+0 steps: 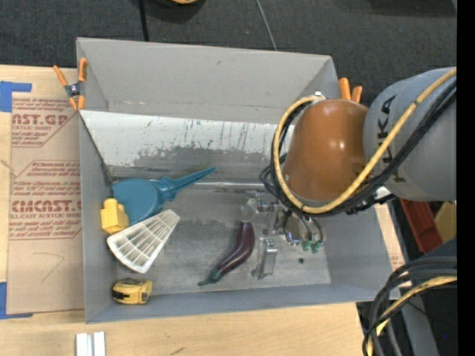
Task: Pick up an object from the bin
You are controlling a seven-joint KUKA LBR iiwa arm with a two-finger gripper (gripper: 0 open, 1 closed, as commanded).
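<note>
My gripper hangs low over the bin floor at the right of the middle, below the orange cover. One metal finger points down toward the front wall. A dark purple eggplant lies just left of that finger, slanting down to the left, with its thin stem toward the front. The view does not let me judge whether the finger touches the eggplant or how the jaws stand.
On the left of the bin lie a blue funnel, a yellow block and a white ribbed fan-shaped piece. A yellow tape measure sits in the front left corner. The arm covers the bin's right side.
</note>
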